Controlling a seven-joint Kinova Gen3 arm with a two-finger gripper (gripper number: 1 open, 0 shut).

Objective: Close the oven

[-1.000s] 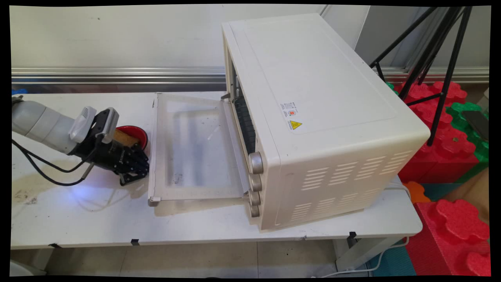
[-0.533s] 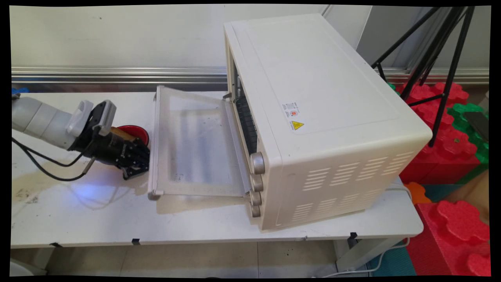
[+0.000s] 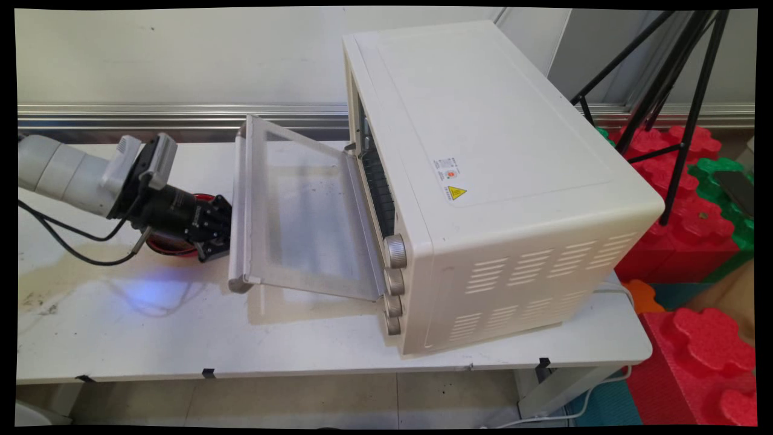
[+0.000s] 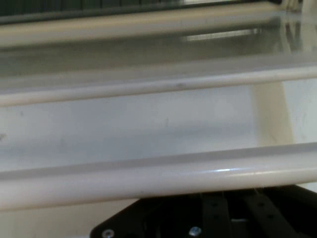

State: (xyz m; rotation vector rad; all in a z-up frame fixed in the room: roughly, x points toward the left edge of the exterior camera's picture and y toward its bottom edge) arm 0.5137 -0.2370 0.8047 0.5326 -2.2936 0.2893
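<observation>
The claw (image 3: 216,232) sits under the handle (image 3: 240,199) of the half-raised oven door (image 3: 302,211); it is clenched. A red bowl (image 3: 166,246) lies behind it on the tabletop (image 3: 151,332), beside the cream oven (image 3: 483,181).

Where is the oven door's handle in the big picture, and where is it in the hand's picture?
Main view: the oven door's handle runs along the half-raised door's left edge, just right of the gripper.
Hand view: the same handle is the pale bar across the bottom, above the black linkage.
Shared landmark: the door's glass pane.
</observation>
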